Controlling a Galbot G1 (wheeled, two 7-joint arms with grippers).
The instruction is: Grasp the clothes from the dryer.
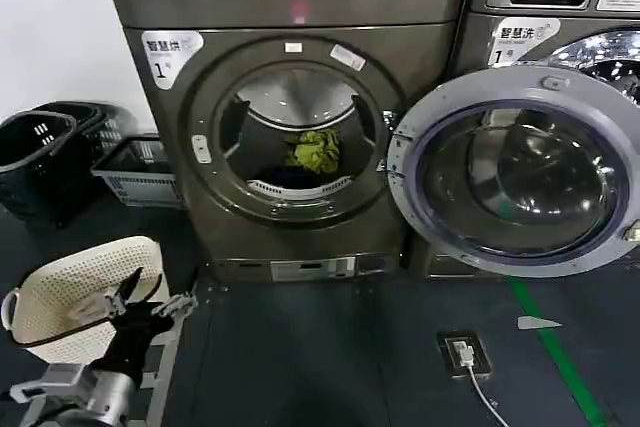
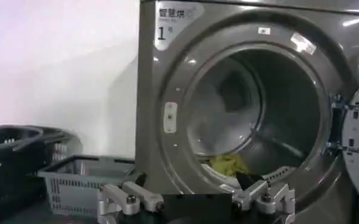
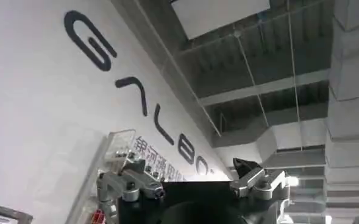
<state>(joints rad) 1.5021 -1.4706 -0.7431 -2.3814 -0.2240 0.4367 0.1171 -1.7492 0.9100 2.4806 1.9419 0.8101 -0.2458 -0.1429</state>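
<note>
1 bronze-grey dryer [image 1: 285,117] stands at the middle of the head view, its round porthole open and its door [image 1: 515,169] swung out to its right side, the glass facing the room. Inside the drum, low and towards the front of the opening, lies a crumpled yellow-green piece of the clothes [image 1: 315,149], with a dark garment [image 1: 290,177] just below and beside it on the drum floor. From the left wrist view the yellow-green fabric [image 2: 228,163] sits at the bottom of the drum just behind the porthole rim.

A white sticker [image 1: 170,55] at the dryer's upper corner, on the side away from the door, carries Chinese characters and a large "1"; a small pink light [image 1: 299,13] glows on the plain top panel above the porthole. The neighbouring machine [image 1: 560,7] on the door side shows an "LG" mark and a similar "1" sticker. The right wrist view shows a white wall [image 3: 39,109] lettered "GALBO" in big dark letters.

The left gripper [image 1: 140,302] hangs low, well in front of the dryer and off to the sticker side, above a cream perforated basket [image 1: 75,292]; its fingers [image 1: 128,285] are spread apart and hold nothing. The right gripper [image 3: 188,182] points upward at the ceiling and lettered wall, its fingers wide apart and empty. Dark baskets [image 1: 45,152] and a grey crate [image 1: 140,169] sit on the floor beside the dryer on the sticker side.
</note>
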